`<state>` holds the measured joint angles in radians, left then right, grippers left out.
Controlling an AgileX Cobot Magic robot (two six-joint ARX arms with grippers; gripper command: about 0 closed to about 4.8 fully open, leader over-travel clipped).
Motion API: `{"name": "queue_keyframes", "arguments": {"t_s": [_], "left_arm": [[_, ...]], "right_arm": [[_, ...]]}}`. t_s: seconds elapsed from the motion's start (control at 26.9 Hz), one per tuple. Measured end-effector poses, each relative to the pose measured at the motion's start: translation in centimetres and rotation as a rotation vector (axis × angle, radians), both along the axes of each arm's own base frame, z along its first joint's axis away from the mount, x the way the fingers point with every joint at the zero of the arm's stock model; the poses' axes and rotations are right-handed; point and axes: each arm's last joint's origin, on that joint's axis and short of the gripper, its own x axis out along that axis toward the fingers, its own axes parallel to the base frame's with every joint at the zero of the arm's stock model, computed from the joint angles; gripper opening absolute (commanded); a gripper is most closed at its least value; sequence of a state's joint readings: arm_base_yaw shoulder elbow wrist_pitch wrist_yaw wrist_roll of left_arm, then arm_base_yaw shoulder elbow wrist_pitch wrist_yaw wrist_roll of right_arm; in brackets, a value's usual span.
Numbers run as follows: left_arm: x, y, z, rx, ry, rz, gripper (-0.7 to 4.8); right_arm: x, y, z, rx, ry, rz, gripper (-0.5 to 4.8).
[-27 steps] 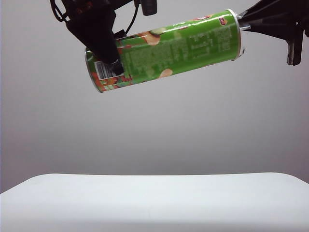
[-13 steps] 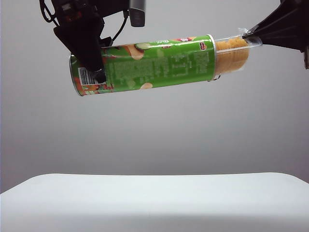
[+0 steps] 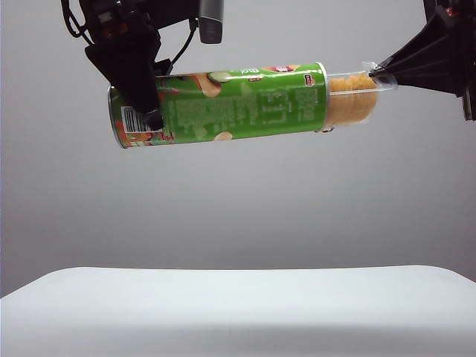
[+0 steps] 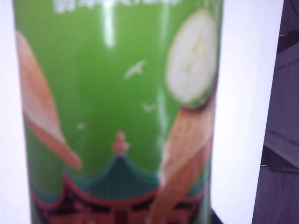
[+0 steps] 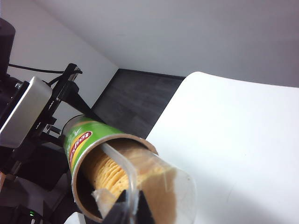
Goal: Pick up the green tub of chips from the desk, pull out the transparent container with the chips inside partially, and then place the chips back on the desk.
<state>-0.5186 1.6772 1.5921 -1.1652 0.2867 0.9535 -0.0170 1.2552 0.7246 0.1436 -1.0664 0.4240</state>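
High above the white desk (image 3: pixel 238 305), the left gripper (image 3: pixel 152 111) is clamping the long green chip tub (image 3: pixel 223 104) near its base; the right gripper (image 3: pixel 381 71), shut, is pinching the lip of the clear plastic tray (image 3: pixel 357 100), which is sticking partway out.

The left end effector (image 3: pixel 152 104) reaches down from the upper left, its fingers clamped across a load held high in the air. The right end effector (image 3: pixel 379 72) comes in level from the upper right, fingertips (image 5: pixel 128 207) apparently pinched fully together on a thin edge.
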Motion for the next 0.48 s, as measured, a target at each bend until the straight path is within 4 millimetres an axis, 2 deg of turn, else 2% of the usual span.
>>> {"name": "queue_keyframes", "arguments": {"t_s": [0.07, 0.11, 0.19, 0.22, 0.48], "left_arm": [[0.02, -0.02, -0.02, -0.003, -0.001, 0.002, 1.83], [0.04, -0.03, 0.0, -0.004, -0.003, 0.002, 1.83], [0.12, -0.1, 0.03, -0.016, -0.009, -0.001, 1.83], [0.12, -0.13, 0.06, -0.026, -0.008, -0.005, 1.83], [-0.02, -0.29, 0.37, -0.066, -0.012, -0.035, 1.82]], "right_arm": [[0.09, -0.01, 0.0, 0.0, -0.005, -0.002, 0.46], [0.14, -0.02, 0.0, -0.001, -0.01, -0.003, 0.95], [0.21, -0.04, 0.09, -0.009, -0.027, -0.017, 2.77], [0.26, -0.05, 0.13, -0.011, -0.035, -0.022, 4.79], [0.57, -0.07, 0.89, -0.017, -0.138, -0.033, 4.79]]}}
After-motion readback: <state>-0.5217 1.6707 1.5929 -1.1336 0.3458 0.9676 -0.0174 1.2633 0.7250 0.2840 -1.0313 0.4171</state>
